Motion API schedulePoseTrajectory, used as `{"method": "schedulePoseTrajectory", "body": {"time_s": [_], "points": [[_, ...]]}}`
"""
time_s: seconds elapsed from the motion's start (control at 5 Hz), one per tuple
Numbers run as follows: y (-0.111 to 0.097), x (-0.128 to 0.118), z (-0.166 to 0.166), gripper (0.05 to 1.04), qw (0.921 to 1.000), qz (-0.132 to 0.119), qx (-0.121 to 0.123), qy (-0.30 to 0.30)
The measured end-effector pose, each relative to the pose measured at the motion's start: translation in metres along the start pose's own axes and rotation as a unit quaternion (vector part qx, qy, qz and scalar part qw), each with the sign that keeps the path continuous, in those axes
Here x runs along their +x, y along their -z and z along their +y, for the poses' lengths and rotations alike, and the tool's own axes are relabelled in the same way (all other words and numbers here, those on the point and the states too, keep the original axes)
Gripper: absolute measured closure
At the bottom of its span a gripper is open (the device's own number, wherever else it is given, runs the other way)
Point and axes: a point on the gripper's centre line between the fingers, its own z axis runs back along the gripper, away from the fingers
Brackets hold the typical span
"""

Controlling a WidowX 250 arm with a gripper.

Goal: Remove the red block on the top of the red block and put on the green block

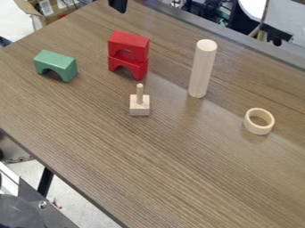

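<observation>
At the top edge of the view, the gripper (118,5) shows only as a small black part, beyond and above the blocks and apart from them. The upper red block (128,45), an arch shape, rests on the lower red block (138,69), whose arched opening faces the camera. To the left of this stack, the green block (56,65) stands on the table as an arch with its opening down and nothing on top.
A pale square base with a peg (140,106) stands in front of the red stack. Right of it is a tall upright wooden cylinder (202,69), and farther right a wooden ring (259,121). The brown table (179,164) has its near edge at lower left.
</observation>
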Motion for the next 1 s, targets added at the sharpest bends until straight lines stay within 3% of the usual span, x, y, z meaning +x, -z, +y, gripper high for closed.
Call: {"method": "schedulePoseTrajectory", "body": {"time_s": [0.2, 1.0], "points": [[0.013, -0.004, 0.005, 0.085, 0.9998, 0.005, 0.02, 0.005], [0.038, -0.014, 0.015, 0.085, 0.9981, 0.025, 0.055, -0.01]]}}
